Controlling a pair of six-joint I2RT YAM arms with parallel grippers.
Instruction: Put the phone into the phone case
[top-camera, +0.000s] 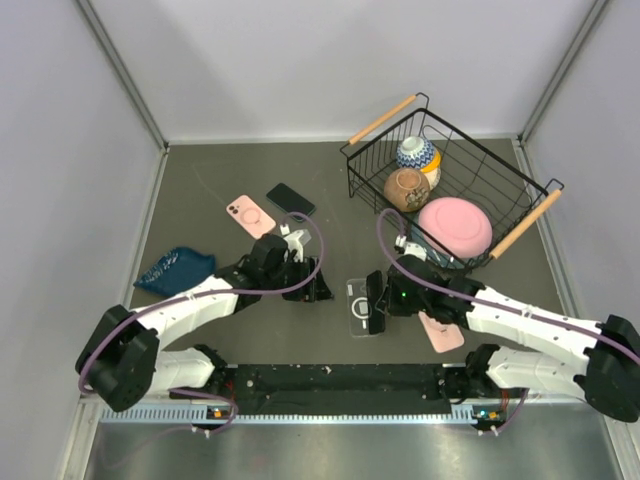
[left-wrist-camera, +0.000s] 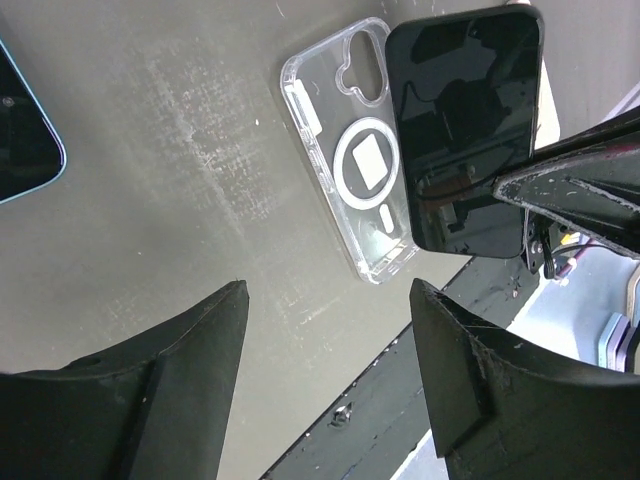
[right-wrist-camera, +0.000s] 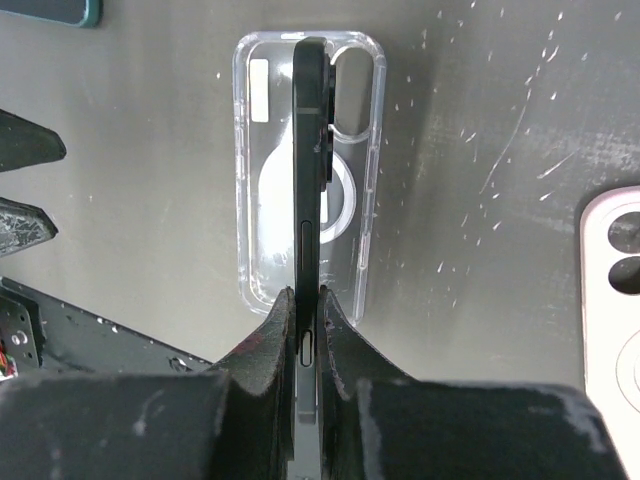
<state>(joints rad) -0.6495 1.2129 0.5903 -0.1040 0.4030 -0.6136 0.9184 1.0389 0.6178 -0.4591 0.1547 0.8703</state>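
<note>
A clear phone case (top-camera: 356, 300) with a white ring lies flat on the table between the arms. My right gripper (top-camera: 378, 303) is shut on a black phone (top-camera: 376, 290) and holds it on edge over the case's right side. In the right wrist view the phone (right-wrist-camera: 310, 150) stands edge-on above the case (right-wrist-camera: 265, 200), pinched low by the fingers (right-wrist-camera: 265, 340). My left gripper (top-camera: 318, 285) is open and empty just left of the case. In the left wrist view the case (left-wrist-camera: 350, 150) and phone (left-wrist-camera: 465, 130) lie beyond the open fingers (left-wrist-camera: 200, 350).
A pink case (top-camera: 250, 214) and a dark phone (top-camera: 290, 199) lie at the back left, and a blue cloth (top-camera: 175, 268) at the far left. A wire basket (top-camera: 383, 120) with bowls stands at the back right. Another pink case (top-camera: 443, 332) lies under my right arm.
</note>
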